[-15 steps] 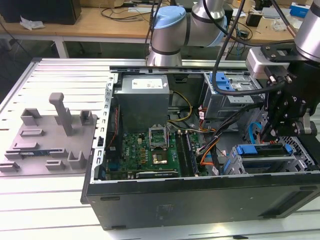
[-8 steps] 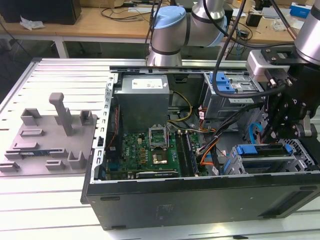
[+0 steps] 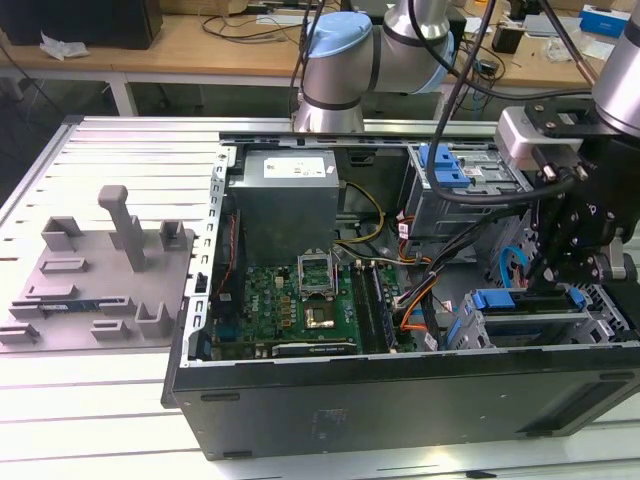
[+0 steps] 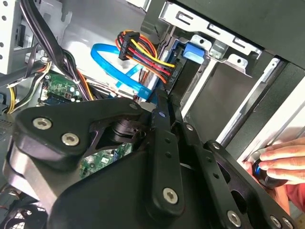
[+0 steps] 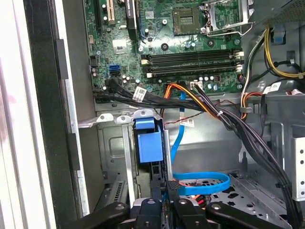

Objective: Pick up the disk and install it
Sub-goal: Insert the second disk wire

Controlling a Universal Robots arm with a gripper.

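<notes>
the disk stands on edge in the metal drive cage of the open computer case; the gripper fingers pinch its edge, nearly closed.

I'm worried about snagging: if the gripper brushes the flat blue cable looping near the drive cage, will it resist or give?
The flat blue cable would probably give: it lies in a loose, thin loop. It looks light, so a nudge should shift it. It could still catch, since it curls close by the gripper.

The disk, blue-framed, stands on edge in the case's lower drive cage.
</notes>
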